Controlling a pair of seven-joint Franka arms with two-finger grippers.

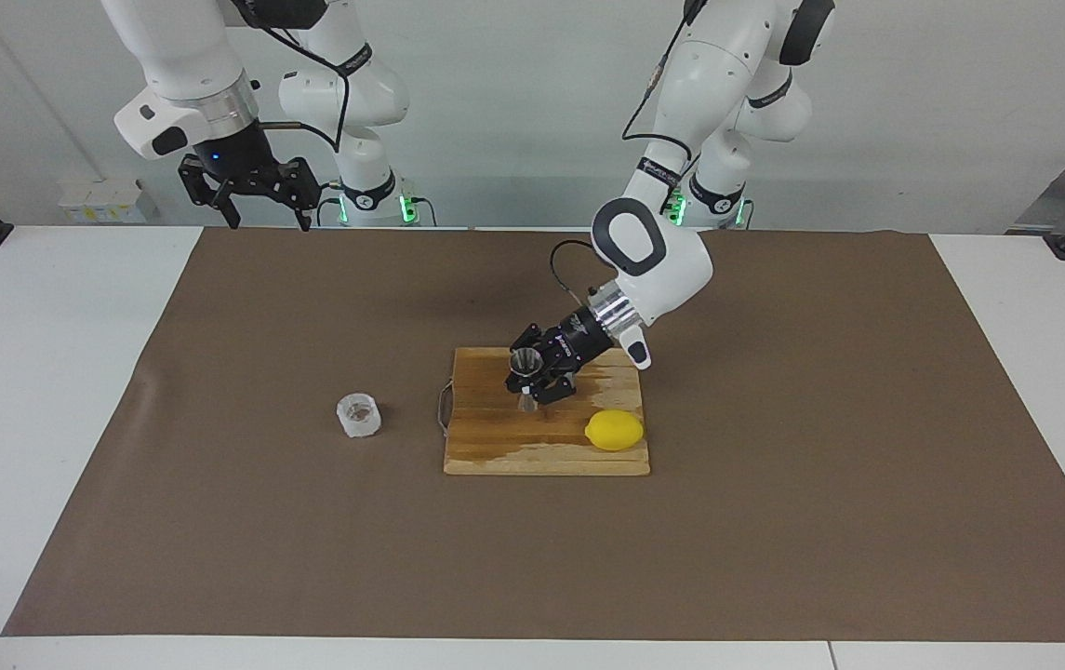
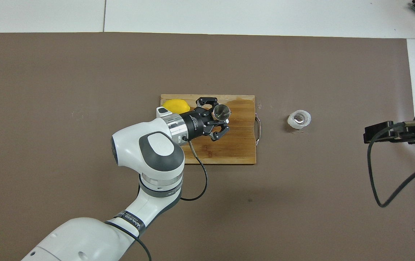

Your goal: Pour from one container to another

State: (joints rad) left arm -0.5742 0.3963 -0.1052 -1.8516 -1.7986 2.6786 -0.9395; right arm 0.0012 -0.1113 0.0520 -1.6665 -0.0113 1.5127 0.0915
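The left gripper (image 1: pixel 532 377) is gripping the steel jigger (image 1: pixel 524 365) with closed fingers, holding it over the middle of the wooden cutting board (image 1: pixel 546 445), a lemon (image 1: pixel 614 430) lying at a board corner. The translucent cup (image 1: pixel 359 414) is standing on the brown mat (image 1: pixel 309 521) off the board's handled edge, toward the right arm's end. The right gripper (image 1: pixel 258 191) is waiting with fingers spread, raised over the right part of the mat.

White lettering on a black band (image 2: pixel 130 219) around the left arm; the word cannot be read with certainty.

The jigger's (image 1: pixel 524 365) lower cone shows below the left claw.
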